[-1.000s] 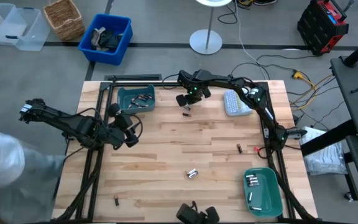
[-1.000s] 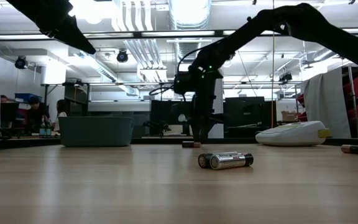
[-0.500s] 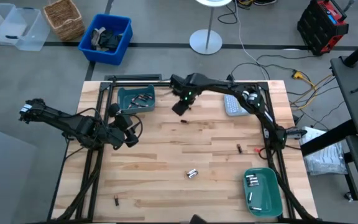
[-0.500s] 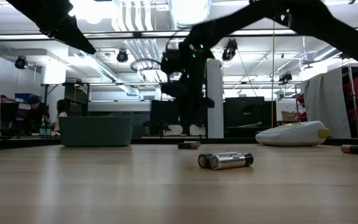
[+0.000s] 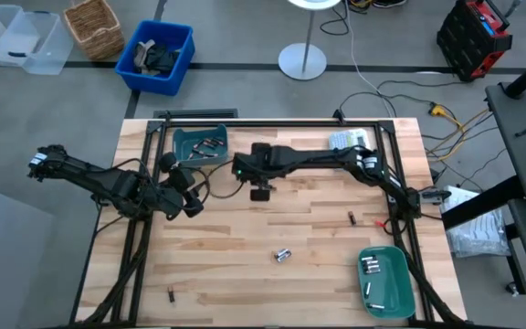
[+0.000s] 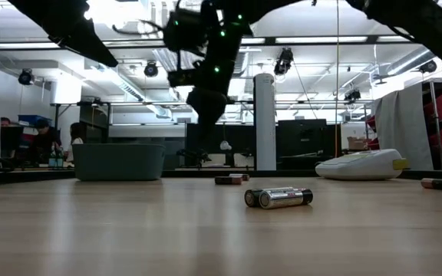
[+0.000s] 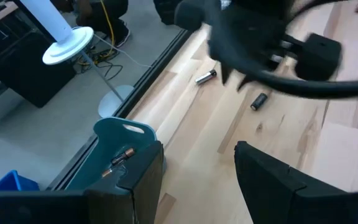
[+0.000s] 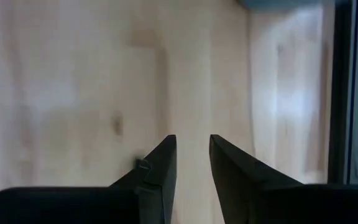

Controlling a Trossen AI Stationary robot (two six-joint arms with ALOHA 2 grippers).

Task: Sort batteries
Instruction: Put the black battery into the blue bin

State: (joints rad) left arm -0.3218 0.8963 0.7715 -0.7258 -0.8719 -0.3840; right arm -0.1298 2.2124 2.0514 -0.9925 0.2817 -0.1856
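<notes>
Batteries point(image 5: 282, 255) are sitting scattered: a silvery pair is lying side by side near the table's middle front, also showing in the low view point(image 6: 278, 198). One dark cell point(image 5: 352, 217) is lying near the right edge, another dark cell point(image 5: 171, 293) near the front left corner. In the left wrist view a silvery cell point(image 7: 205, 76) and a dark one point(image 7: 258, 101) are lying on the wood just beside the right arm.

Containers: the rear teal tray point(image 5: 182, 143) at the table's back left is holding a few dark/coppery cells point(image 5: 210, 146); the left wrist view is showing a couple of coppery cells point(image 7: 120, 156) inside it. The front teal tray point(image 5: 398, 265) at the front right is holding several silvery cells point(image 5: 370, 267).

Right gripper point(image 5: 260, 192) is hanging above the table just right of the rear tray, arm stretching across from the right side. Its fingers point(image 8: 160, 165) are standing a narrow gap apart, nothing showing between them, bare wood below.

Left gripper point(image 5: 193, 196) is waiting at the left side, just in front of the rear tray, fingers point(image 7: 143, 174) part open, holding nothing.

Off the task: grey-white label maker point(image 5: 346, 140) is sitting at the back right, partly under the right arm. On the floor behind the table: blue bin point(image 5: 160, 57), wicker basket point(image 5: 93, 26), clear plastic box point(image 5: 16, 37).
</notes>
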